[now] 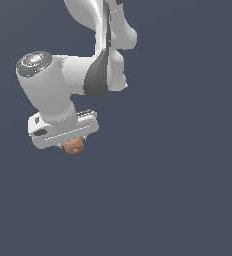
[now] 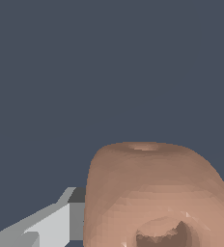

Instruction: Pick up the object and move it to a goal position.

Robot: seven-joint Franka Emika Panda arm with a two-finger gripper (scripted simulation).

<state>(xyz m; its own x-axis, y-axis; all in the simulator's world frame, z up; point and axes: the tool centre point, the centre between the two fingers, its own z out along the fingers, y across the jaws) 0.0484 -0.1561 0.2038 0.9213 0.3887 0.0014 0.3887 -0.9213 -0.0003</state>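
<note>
- So the step in hand looks like the carry — the arm [image 1: 100,60] has the blob [image 1: 74,146] tucked right under the claw [image 1: 72,142], and the job now would be getting it over to the goal spot without dropping it.
- No goal marker shows up in either view, so I can't say which way it needs to go or how far along the trip is.
- If I were driving: keep the move slow and smooth, no sudden wrist twists. The blob is lumpy and roundish, so I'd guess the grip is on uneven surface and a jerk could roll it out.
- I'd also keep the squeeze constant the whole way and only let go once it's sitting at the goal.
- Now the claw itself — from the exterior view only the white bar [image 1: 63,131] of the hand is clear, with the blob poking out just below it. The fingers are mostly hidden behind the blob.
- In the wrist view the blob [image 2: 155,193] fills the space right in front of the camera, with a grey finger [image 2: 49,226] touching or just beside its flank.
- My read: the claw is spread wide around the blob and holding it — nothing else is in its grasp.
- There's a dimple or hole in the blob's near face; can't tell what it is.
- Background is flat dark blue-grey, nothing else near the claw.
</note>
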